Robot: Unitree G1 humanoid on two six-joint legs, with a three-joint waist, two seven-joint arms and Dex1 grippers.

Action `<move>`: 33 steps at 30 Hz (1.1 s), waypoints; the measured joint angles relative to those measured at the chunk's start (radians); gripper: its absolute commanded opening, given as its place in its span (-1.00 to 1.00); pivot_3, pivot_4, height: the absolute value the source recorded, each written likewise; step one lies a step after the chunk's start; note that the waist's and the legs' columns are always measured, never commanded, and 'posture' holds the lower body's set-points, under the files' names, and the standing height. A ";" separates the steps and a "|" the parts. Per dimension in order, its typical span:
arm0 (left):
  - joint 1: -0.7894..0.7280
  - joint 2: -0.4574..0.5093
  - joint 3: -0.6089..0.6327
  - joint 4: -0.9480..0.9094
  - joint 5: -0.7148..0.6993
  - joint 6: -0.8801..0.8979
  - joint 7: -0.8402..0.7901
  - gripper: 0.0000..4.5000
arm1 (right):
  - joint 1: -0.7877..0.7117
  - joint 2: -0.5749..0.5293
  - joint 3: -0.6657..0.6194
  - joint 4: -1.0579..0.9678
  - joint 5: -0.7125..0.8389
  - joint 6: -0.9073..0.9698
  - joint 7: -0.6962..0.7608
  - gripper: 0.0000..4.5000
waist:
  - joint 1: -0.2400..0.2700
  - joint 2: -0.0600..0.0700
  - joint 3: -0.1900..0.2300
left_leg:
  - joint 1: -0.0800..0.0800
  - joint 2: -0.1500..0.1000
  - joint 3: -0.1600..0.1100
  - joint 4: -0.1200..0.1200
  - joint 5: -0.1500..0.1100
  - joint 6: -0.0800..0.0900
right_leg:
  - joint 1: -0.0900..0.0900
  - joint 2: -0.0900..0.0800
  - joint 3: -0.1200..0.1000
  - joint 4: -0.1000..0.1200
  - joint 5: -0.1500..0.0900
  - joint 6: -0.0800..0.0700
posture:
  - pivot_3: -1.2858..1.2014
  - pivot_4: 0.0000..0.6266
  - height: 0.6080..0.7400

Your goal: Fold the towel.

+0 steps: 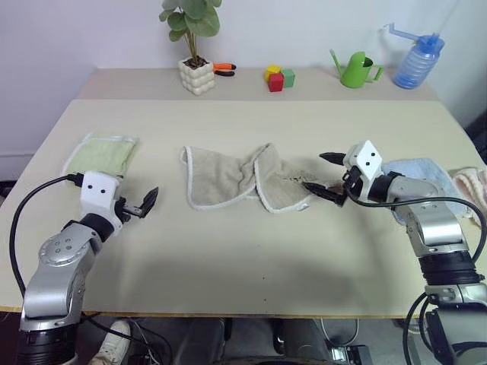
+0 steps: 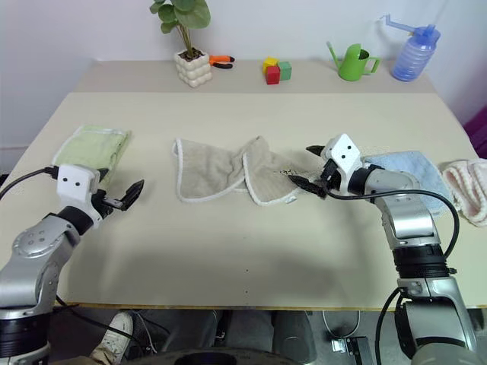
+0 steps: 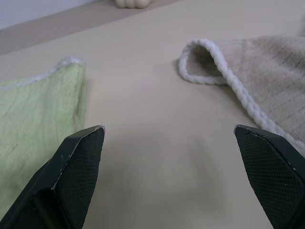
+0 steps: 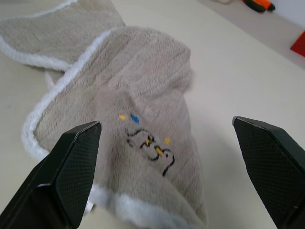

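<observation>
The towel (image 1: 243,179) is beige with white edging and lies crumpled and twisted at the middle of the table; a small embroidered figure (image 4: 150,145) shows on its right part. My right gripper (image 1: 326,173) is open at the towel's right edge, its fingers (image 4: 71,167) spread wide just above the cloth, holding nothing. Well to the towel's left, my left gripper (image 1: 143,202) hovers open over bare table. Between its fingers (image 3: 78,167) the left wrist view shows the towel's left corner (image 3: 205,62) a short way ahead.
A pale green folded towel (image 1: 100,154) lies at the left. A light blue one (image 1: 415,173) and a pink cloth (image 1: 472,182) lie at the right. On the back shelf stand a potted plant (image 1: 195,46), coloured blocks (image 1: 278,77), a green watering can (image 1: 356,70) and a blue bottle (image 1: 417,59).
</observation>
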 measured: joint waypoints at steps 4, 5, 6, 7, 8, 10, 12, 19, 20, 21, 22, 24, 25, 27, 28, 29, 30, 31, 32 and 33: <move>-0.026 0.000 -0.007 0.006 0.004 -0.001 0.000 0.98 | 0.005 0.001 0.000 0.000 0.000 -0.006 -0.015 1.00 | 0.000 0.000 0.000 | 0.000 0.000 0.001 0.000 0.000 0.000 | -0.001 0.000 0.001 0.001 0.000 0.000 | 0.03 -0.52 0.88; -0.029 0.000 -0.011 0.006 0.005 -0.003 0.000 0.98 | 0.005 0.002 0.000 0.000 0.000 -0.006 -0.017 1.00 | 0.000 0.000 0.000 | 0.000 0.000 0.002 0.000 0.000 0.000 | -0.001 0.000 0.001 0.000 0.000 0.000 | 0.03 -0.52 0.88; -0.029 0.000 -0.015 0.008 0.009 -0.005 0.000 0.98 | 0.005 0.004 0.000 0.000 0.000 -0.006 -0.019 1.00 | 0.000 0.000 0.000 | 0.000 0.000 0.002 0.000 0.000 -0.001 | -0.001 0.000 0.002 0.001 0.000 0.000 | 0.03 -0.52 0.88; -0.028 -0.001 -0.022 0.012 0.014 -0.006 0.000 0.98 | 0.005 0.005 0.000 0.000 0.000 -0.006 -0.019 1.00 | 0.000 0.000 0.000 | 0.000 0.000 0.003 0.000 0.000 -0.001 | -0.002 0.000 0.002 0.001 0.000 0.000 | 0.03 -0.52 0.88; -0.028 -0.001 -0.027 0.016 0.016 -0.006 0.001 0.98 | 0.005 0.007 0.000 0.000 0.000 -0.007 -0.019 1.00 | 0.000 0.000 0.000 | 0.000 0.001 0.004 0.000 0.000 -0.001 | -0.002 0.000 0.003 0.001 0.000 0.000 | 0.03 -0.52 0.88; -0.028 -0.002 -0.029 0.017 0.017 -0.006 0.001 0.98 | 0.005 0.007 0.000 0.000 0.000 -0.007 -0.019 1.00 | 0.000 0.000 0.000 | 0.000 0.001 0.005 0.000 0.000 0.000 | -0.002 0.000 0.003 0.001 0.000 0.000 | 0.03 -0.52 0.88; -0.033 -0.002 -0.030 0.017 0.017 -0.007 0.000 0.98 | 0.004 0.008 0.000 0.000 -0.001 -0.007 -0.019 1.00 | 0.000 0.000 0.000 | 0.000 0.001 0.005 0.000 0.000 0.000 | -0.003 0.000 0.004 0.001 0.000 0.000 | 0.03 -0.52 0.88; -0.081 0.031 -0.085 0.018 0.031 -0.024 -0.062 0.98 | 0.009 0.008 0.003 -0.002 -0.011 -0.020 -0.021 1.00 | 0.001 0.000 0.000 | -0.001 0.001 0.007 0.000 0.000 -0.001 | -0.005 0.000 0.006 0.002 0.000 0.000 | 0.03 -0.52 0.88; -0.094 0.044 -0.102 0.022 0.031 -0.027 -0.084 0.98 | 0.013 0.009 0.004 -0.005 -0.013 -0.020 -0.023 1.00 | 0.001 0.000 0.000 | -0.002 0.001 0.007 0.000 0.001 -0.001 | -0.005 0.000 0.006 0.002 0.000 0.000 | 0.03 -0.52 0.88; -0.109 0.055 -0.123 0.024 0.030 -0.031 -0.116 0.98 | 0.019 0.009 0.004 -0.014 -0.013 -0.015 -0.024 1.00 | 0.001 0.000 0.000 | -0.002 0.001 0.007 0.000 0.001 -0.001 | -0.006 0.000 0.006 0.002 0.000 0.000 | 0.03 -0.52 0.88; -0.123 0.070 -0.151 0.027 0.031 -0.037 -0.155 0.98 | 0.029 0.008 0.003 -0.032 -0.004 0.001 -0.021 1.00 | 0.001 0.000 0.000 | -0.002 0.001 0.008 0.000 0.001 -0.001 | -0.006 0.000 0.007 0.003 0.000 0.000 | 0.03 -0.52 0.88; -0.143 0.099 -0.220 0.034 0.035 -0.056 -0.234 0.98 | 0.053 0.003 -0.001 -0.077 0.018 0.039 -0.012 1.00 | 0.000 0.000 0.000 | -0.002 0.001 0.009 0.000 0.001 -0.001 | -0.008 0.000 0.008 0.004 0.000 0.000 | 0.03 -0.52 0.88; -0.154 0.119 -0.265 0.043 0.039 -0.066 -0.279 0.98 | 0.074 -0.002 -0.002 -0.108 0.029 0.061 -0.008 1.00 | 0.001 0.000 0.000 | -0.002 0.001 0.009 0.000 0.000 0.000 | -0.008 0.000 0.008 0.004 0.000 0.000 | 0.03 -0.52 0.88; -0.169 0.131 -0.323 0.066 0.054 -0.079 -0.332 0.98 | 0.102 -0.005 -0.011 -0.147 0.040 0.087 -0.013 1.00 | 0.001 0.000 0.000 | -0.003 0.001 0.010 0.000 0.000 0.001 | -0.009 0.000 0.009 0.005 0.000 0.000 | 0.03 -0.52 0.88; -0.183 0.134 -0.347 0.083 0.067 -0.089 -0.349 0.98 | 0.114 -0.006 -0.015 -0.161 0.043 0.095 -0.020 1.00 | 0.000 0.000 0.000 | -0.003 0.001 0.010 0.000 0.000 0.001 | -0.010 0.001 0.009 0.005 0.000 0.000 | 0.03 -0.52 0.88; -0.205 0.140 -0.376 0.105 0.093 -0.105 -0.362 0.98 | 0.126 -0.006 -0.022 -0.178 0.043 0.103 -0.031 1.00 | 0.000 0.000 0.000 | -0.003 0.001 0.010 0.000 0.000 0.001 | -0.010 0.001 0.009 0.006 0.000 0.000 | 0.03 -0.52 0.88; -0.232 0.151 -0.412 0.132 0.127 -0.128 -0.376 0.98 | 0.140 -0.006 -0.028 -0.194 0.042 0.106 -0.045 1.00 | 0.001 0.000 0.000 | -0.003 0.001 0.010 0.000 0.000 0.001 | -0.010 0.001 0.009 0.007 0.000 0.000 | 0.03 -0.52 0.88; -0.253 0.159 -0.438 0.158 0.158 -0.150 -0.385 0.98 | 0.147 -0.006 -0.029 -0.211 0.042 0.113 -0.056 1.00 | 0.001 0.000 0.000 | -0.003 0.001 0.010 0.000 0.000 0.001 | -0.011 0.001 0.009 0.007 0.000 0.000 | 0.03 -0.52 0.88; -0.265 0.161 -0.455 0.180 0.180 -0.166 -0.391 0.98 | 0.153 -0.006 -0.029 -0.224 0.042 0.117 -0.063 1.00 | -0.001 0.000 0.000 | -0.003 0.001 0.011 0.000 0.000 0.001 | -0.011 0.001 0.009 0.007 0.000 0.000 | 0.03 -0.52 0.88; -0.275 0.161 -0.470 0.204 0.201 -0.182 -0.393 0.98 | 0.158 -0.006 -0.030 -0.235 0.042 0.124 -0.072 1.00 | -0.002 0.000 0.000 | -0.003 0.001 0.011 0.000 0.000 0.001 | -0.011 0.001 0.009 0.008 0.000 0.000 | 0.03 -0.52 0.88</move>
